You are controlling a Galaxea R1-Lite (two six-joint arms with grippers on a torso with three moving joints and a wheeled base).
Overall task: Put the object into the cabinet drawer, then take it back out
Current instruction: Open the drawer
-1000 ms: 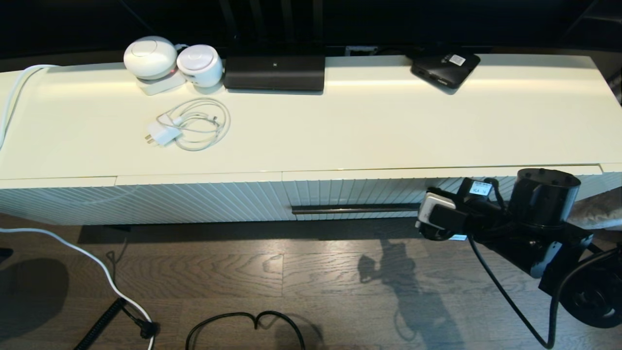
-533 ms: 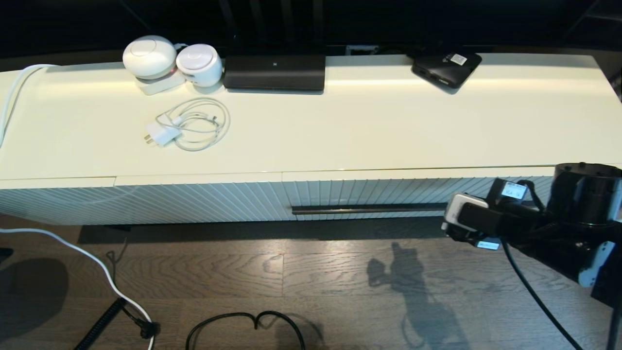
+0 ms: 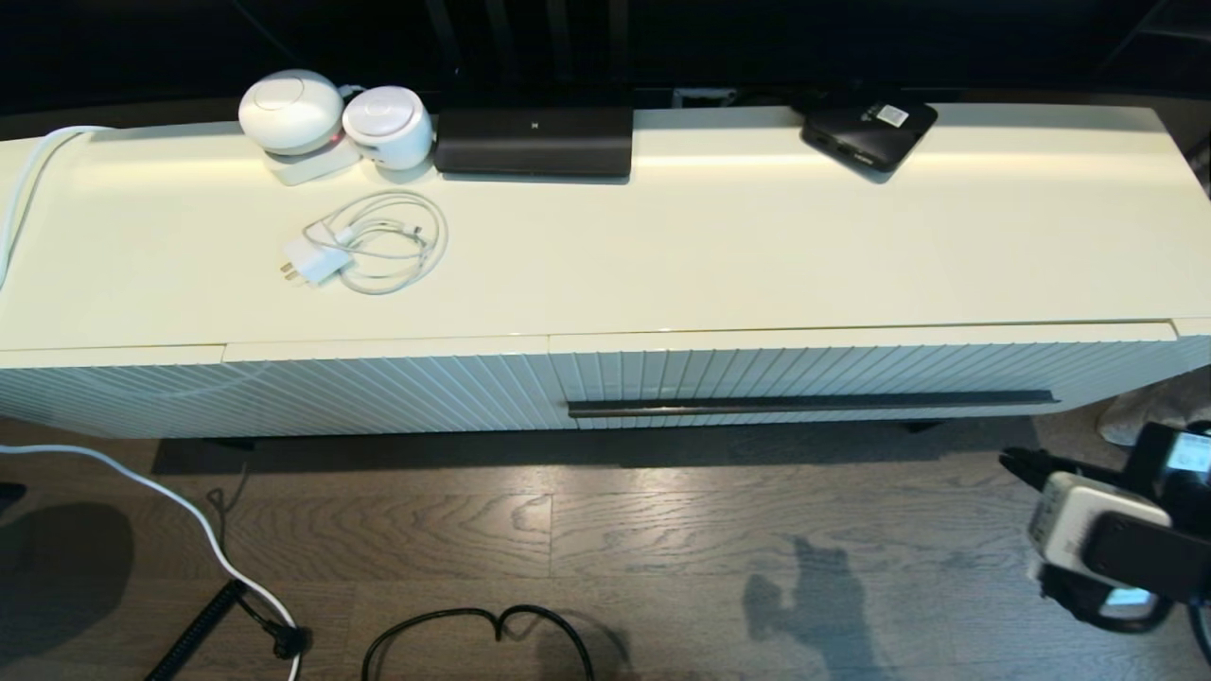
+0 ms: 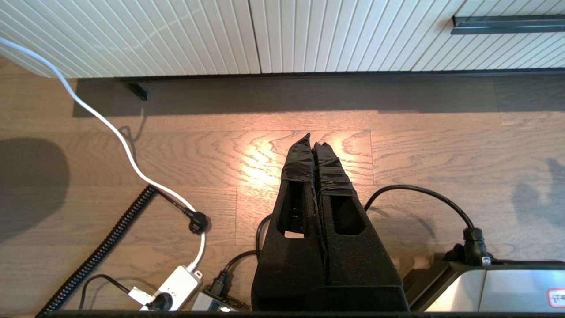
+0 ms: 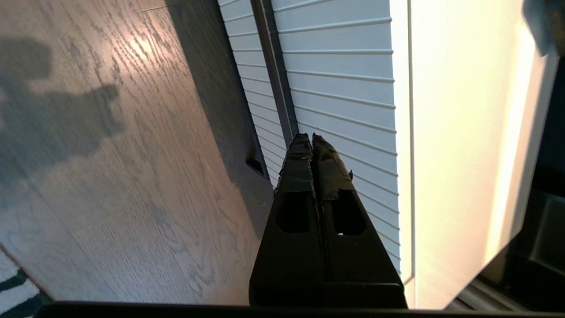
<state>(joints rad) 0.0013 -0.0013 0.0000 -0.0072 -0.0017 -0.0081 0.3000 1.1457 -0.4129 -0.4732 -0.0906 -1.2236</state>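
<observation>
Head view: the cabinet drawer [image 3: 804,383] sits flush and closed, its bar handle [image 3: 812,404] clear of the right gripper [image 3: 1017,463] low at the right edge; no umbrella shows. Left wrist view: the left gripper [image 4: 312,143] hangs above the floor [image 4: 176,154], fingers pressed together, empty. Right wrist view: the right gripper [image 5: 307,138] is likewise pinched closed on nothing, just off the drawer front.

- The right arm's black wrist housing [image 3: 1140,558] is carrying a white boxy module [image 3: 1069,518] and small pale labels, with a black cable looping beneath.
- Both matte black tapered grippers, left [image 4: 313,144] and right [image 5: 307,142], are showing wrinkled black tape around their tips and rectangular cut-outs lower down.
</observation>
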